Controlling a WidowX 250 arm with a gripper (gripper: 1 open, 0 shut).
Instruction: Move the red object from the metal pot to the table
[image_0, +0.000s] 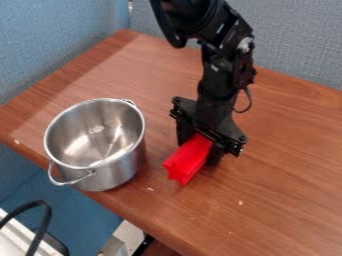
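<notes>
Red object (189, 160) pinched in gripper (206, 140) jaws, near table (281, 190) front edge; metal pot (94, 143) well apart.

The view is evenly and fairly brightly lit with soft, diffuse light. The pot (96, 143) shows pale glare on its inner wall and rim, and the bench (94, 80) carries a faint sheen. Shadows are short and soft. The picture is small and grainy, with edges slightly blurred throughout.
</notes>
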